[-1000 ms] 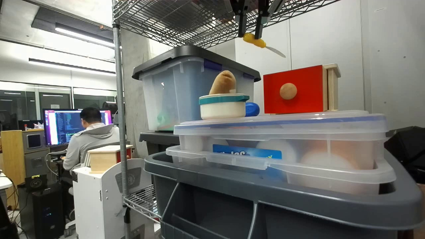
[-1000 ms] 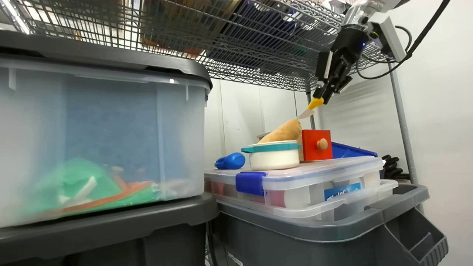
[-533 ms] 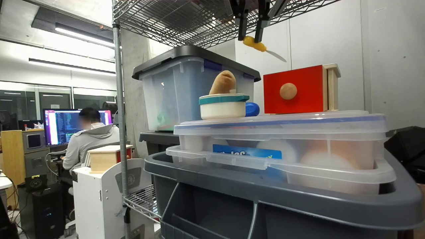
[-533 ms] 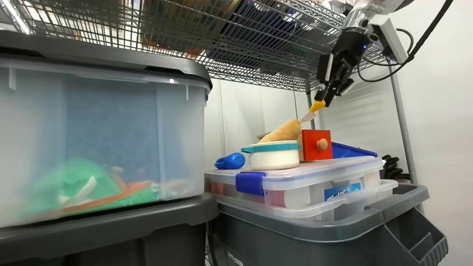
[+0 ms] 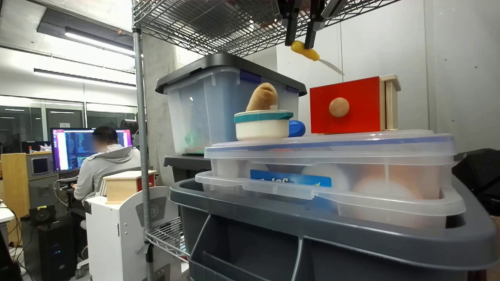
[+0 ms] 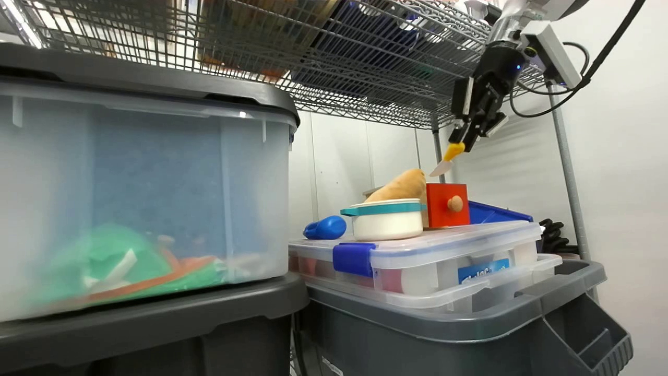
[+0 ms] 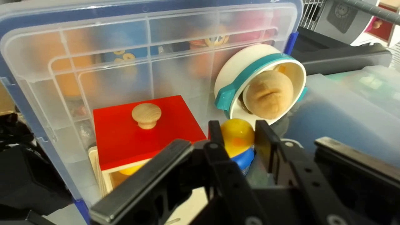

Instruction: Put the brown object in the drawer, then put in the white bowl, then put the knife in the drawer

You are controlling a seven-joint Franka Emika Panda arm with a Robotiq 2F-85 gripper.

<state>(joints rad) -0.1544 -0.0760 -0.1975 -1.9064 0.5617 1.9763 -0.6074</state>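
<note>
The knife's yellow handle is pinched between the fingertips of my gripper, and its grey blade slants downward. In the wrist view the gripper is shut on the handle end. The blade tip hangs just above the red drawer in an exterior view, apart from it. Behind the drawer's red front, a gap shows something yellow inside. Left of the drawer in that exterior view stands the white bowl with a teal rim band. The brown object sits inside the bowl, sticking out.
Drawer and bowl rest on a clear lidded tub set in a grey bin. A blue rounded item lies by the bowl. A tall dark-lidded tub stands beside them. Wire shelving hangs overhead near the arm.
My gripper has shifted slightly to the right and a little lower with the knife in both exterior views. The blade now points more steeply down. Bowl, brown object and drawer have stayed put.
</note>
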